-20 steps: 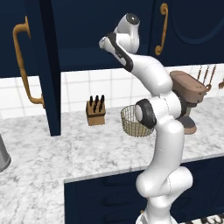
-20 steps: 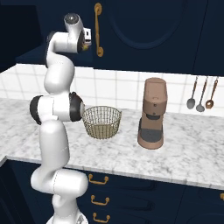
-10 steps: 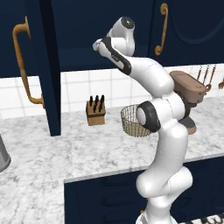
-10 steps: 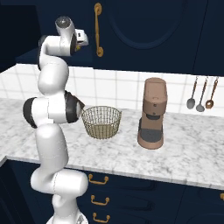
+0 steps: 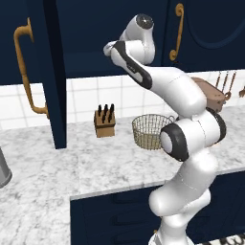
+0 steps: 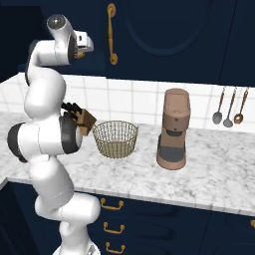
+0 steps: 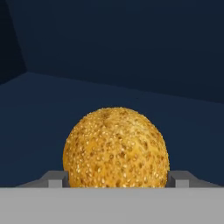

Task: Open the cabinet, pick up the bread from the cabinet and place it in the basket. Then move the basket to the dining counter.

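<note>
The bread [image 7: 116, 148], a round orange-yellow seeded bun, is held between my gripper's fingers. My gripper [image 7: 117, 181] is closed on the bun. One fingertip [image 7: 54, 179] rests against each flank of the bun. The cabinet's left door [image 5: 50, 72] is swung wide open, and the hand [image 5: 111, 48] reaches up into the opening. The wire-mesh basket [image 5: 152, 130] stands empty on the worktop under the cabinet, and the right base view shows the basket [image 6: 115, 138] beside my arm. The dining counter is out of view.
A knife block [image 5: 105, 122] stands left of the basket against the tiled wall. A brown coffee machine [image 6: 174, 129] is to its right, with utensils [image 6: 229, 107] hanging beyond. The neighbouring cabinet door [image 6: 164, 35] is shut. A metal pot [image 5: 4, 170] sits at the far left.
The arm's upper joints have swung, and the hand has moved left and back, drawing out of the open cabinet. The basket and the door have stayed put.
</note>
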